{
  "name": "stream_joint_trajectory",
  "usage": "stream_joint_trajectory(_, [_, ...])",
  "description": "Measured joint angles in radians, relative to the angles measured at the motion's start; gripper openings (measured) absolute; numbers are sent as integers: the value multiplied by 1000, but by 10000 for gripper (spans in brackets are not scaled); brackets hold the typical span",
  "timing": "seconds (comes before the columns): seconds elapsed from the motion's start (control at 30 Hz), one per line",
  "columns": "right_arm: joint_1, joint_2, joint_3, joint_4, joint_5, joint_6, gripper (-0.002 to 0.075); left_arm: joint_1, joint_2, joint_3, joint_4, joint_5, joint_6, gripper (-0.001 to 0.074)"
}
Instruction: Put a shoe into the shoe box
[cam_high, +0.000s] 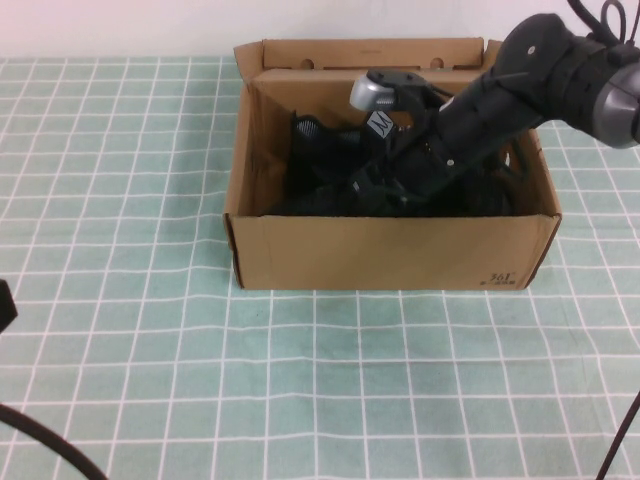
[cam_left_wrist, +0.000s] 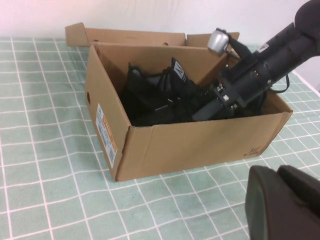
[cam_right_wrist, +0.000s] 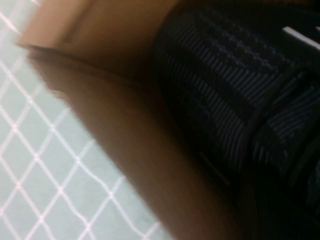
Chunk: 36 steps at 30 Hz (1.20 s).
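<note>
Fingertips of the right end effector are hidden among black material inside the shoe box, so a grip on anything cannot be confirmed; by all that is given, its jaws are nearly closed. Its arm is reached down into the box from the right side. The shoe is seen in the box, black knit with a white tag on its tongue, but its toe and sole are covered by the box wall and the arm. Whether one shoe or two lie there cannot be told. In the right wrist view only dark ribbed knit fabric pressed near a cardboard wall and the green gridded cloth at the left are made out.

The left end effector is held high, well apart from the box, on the robot's left; only its dark closed body is shown, cut off at the frame edge.

The surface is covered by a green cloth with a white grid. A plain pale wall is seen behind it.
</note>
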Motion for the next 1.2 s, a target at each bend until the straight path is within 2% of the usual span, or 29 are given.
stream_joint_trajectory(0.07, [0, 3, 0, -23, -7, 4, 58, 0, 0, 0, 0, 0, 0, 0])
stream_joint_trajectory(0.13, [0, 3, 0, -34, -10, 8, 106, 0, 0, 0, 0, 0, 0, 0])
stream_joint_trajectory(0.27, [0, -4, 0, -73, -10, 21, 339, 0, 0, 0, 0, 0, -4, 0])
stream_joint_trajectory(0.33, [0, -16, -2, -126, -12, 54, 418, 0, 0, 0, 0, 0, -4, 0])
stream_joint_trajectory(0.4, [0, -37, -5, -206, -11, 106, 451, 0, 0, 0, 0, 0, -6, 0])
stream_joint_trajectory(0.57, [0, -110, -8, -365, 1, 200, 463, 0, 0, 0, 0, 1, -6, 0])
stream_joint_trajectory(0.67, [0, -168, -8, -382, 3, 208, 449, 0, 0, 0, 5, 1, -4, 0])
stream_joint_trajectory(0.77, [0, -237, -8, -382, 16, 196, 395, 0, 0, 0, 63, -5, 0, 0])
stream_joint_trajectory(0.83, [0, -291, -8, -382, 23, 176, 335, 0, 0, 0, 139, -17, 2, 0])
stream_joint_trajectory(1.03, [0, -462, -8, -392, 38, 107, 64, -26, 4, 2, 383, -61, 6, 0])
stream_joint_trajectory(1.2, [0, -624, -8, -445, 38, 143, 2, -127, 4, 2, 372, -141, 114, 0])
